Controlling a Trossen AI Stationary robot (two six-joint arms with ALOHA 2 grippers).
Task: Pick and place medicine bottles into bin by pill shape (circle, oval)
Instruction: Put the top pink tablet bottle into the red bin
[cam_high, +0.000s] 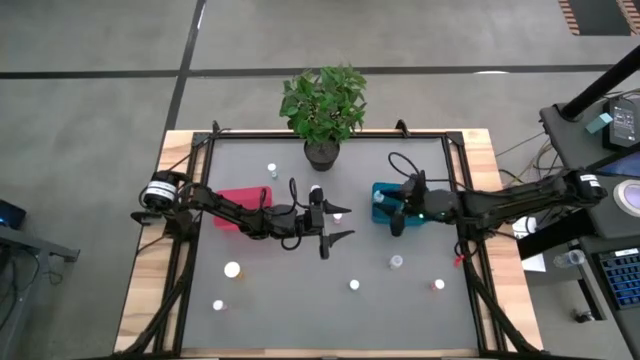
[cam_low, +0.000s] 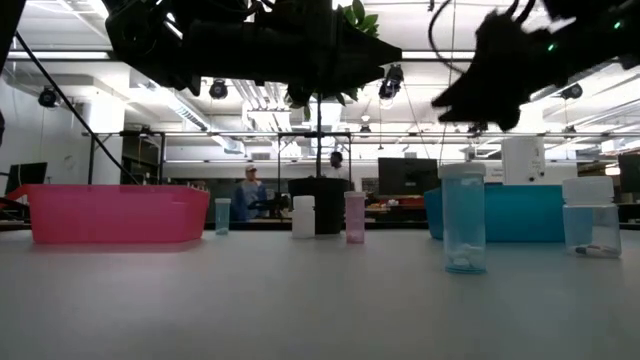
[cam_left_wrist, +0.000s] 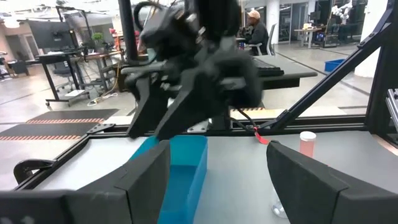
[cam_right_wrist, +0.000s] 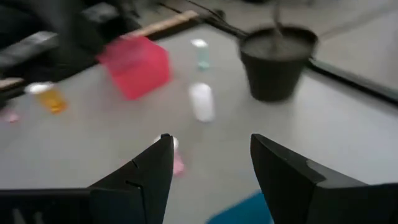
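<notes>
The tabletop (cam_high: 300, 300) had a smooth, matt grey surface bordered by pale bare wood at its edges. The red bin (cam_low: 110, 213) looked like translucent, slightly glossy plastic; the teal-blue bin (cam_low: 520, 213) looked like smooth opaque plastic. The medicine bottles (cam_low: 464, 232) were clear, tinted or white plastic with white caps. The left end effector (cam_left_wrist: 217, 180) had matt dark fingers.

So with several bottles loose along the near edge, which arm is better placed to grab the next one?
Probably the left. Its gripper hangs open and empty at mid-table, nearer the loose bottles. The right gripper is open too but sits over the teal bin.
</notes>
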